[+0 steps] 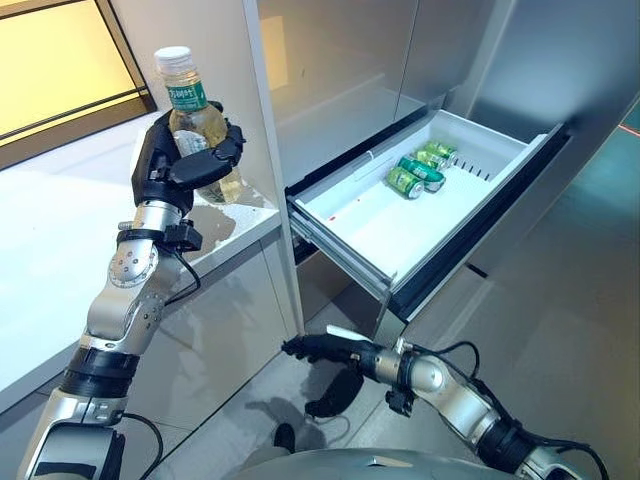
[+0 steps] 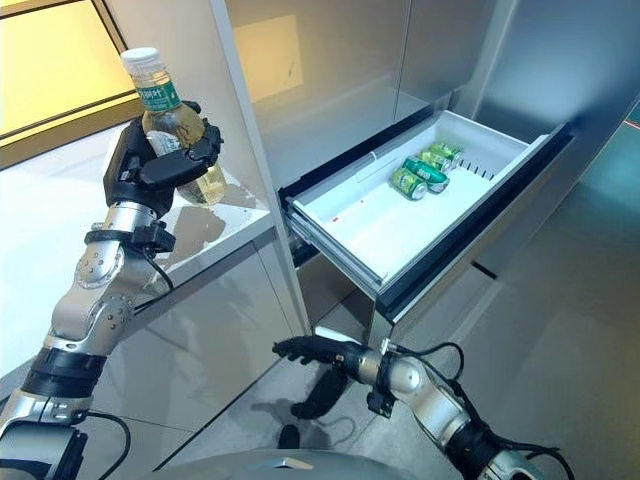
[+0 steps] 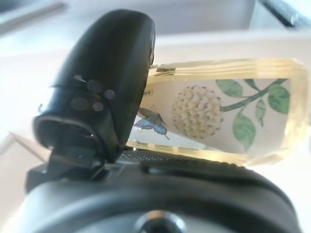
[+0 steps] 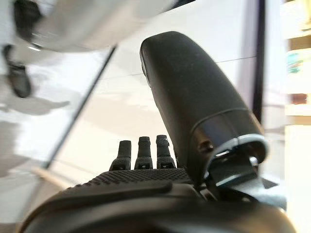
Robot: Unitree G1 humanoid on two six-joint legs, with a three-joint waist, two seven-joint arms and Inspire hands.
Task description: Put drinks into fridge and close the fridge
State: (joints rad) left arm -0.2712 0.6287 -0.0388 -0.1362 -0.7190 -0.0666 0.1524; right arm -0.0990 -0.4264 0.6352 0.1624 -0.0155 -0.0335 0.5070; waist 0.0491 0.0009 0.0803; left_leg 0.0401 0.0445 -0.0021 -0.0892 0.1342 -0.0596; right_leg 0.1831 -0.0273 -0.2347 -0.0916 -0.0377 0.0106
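My left hand (image 1: pixel 172 158) is shut on a clear bottle (image 1: pixel 198 125) of pale yellow drink with a white cap and green label, held upright above the white counter (image 1: pixel 60 250). In the left wrist view the bottle (image 3: pixel 228 109) lies against my palm under the thumb (image 3: pixel 104 82). The fridge drawer (image 1: pixel 372 232) stands pulled open to the right, white inside, with green cans (image 1: pixel 420 168) lying at its far end. My right hand (image 1: pixel 322 349) hangs low below the drawer, over the floor, with straight fingers (image 4: pixel 141 153) and nothing in it.
A tall grey cabinet panel (image 1: pixel 265 120) stands between the counter and the drawer. Grey fridge doors (image 1: pixel 560 70) rise behind the drawer. The drawer's dark front edge (image 1: pixel 480 235) juts out over the grey tiled floor (image 1: pixel 560 330).
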